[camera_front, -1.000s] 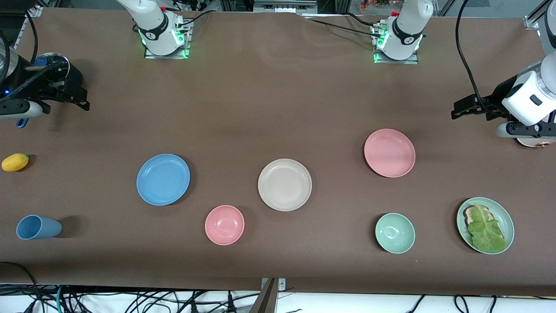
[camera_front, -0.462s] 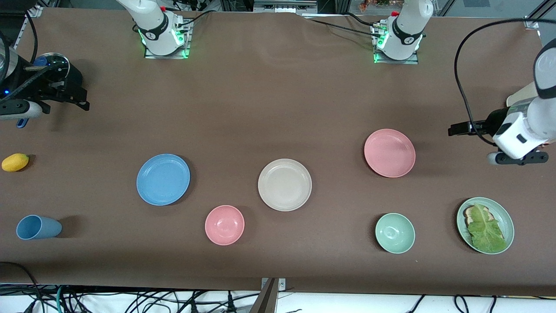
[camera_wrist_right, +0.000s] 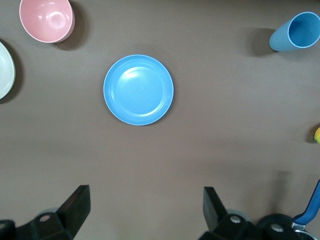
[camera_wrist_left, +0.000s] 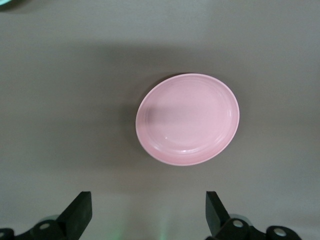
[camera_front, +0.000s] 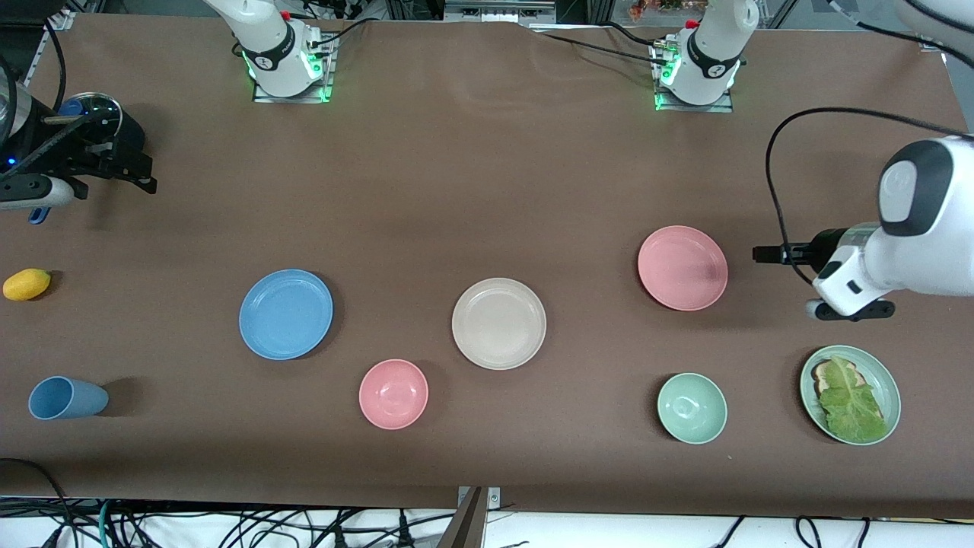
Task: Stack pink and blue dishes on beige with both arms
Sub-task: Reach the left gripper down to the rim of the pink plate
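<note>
Left hand (camera_front: 765, 253) hangs wide open just beside the pink plate (camera_front: 682, 268), lined up for a rim grab I'd guess, while the right hand (camera_front: 129, 171), also open, waits well away from the blue plate (camera_front: 286, 313), with the beige plate (camera_front: 498, 323) bare between them.

Four plates — blue plate (camera_front: 286, 313), beige plate (camera_front: 498, 323), pink plate (camera_front: 682, 268), green plate (camera_front: 885, 377); two bowls — pink bowl (camera_front: 393, 393), green bowl (camera_front: 691, 408); one blue cup (camera_front: 67, 398); one lemon (camera_front: 27, 284).
</note>
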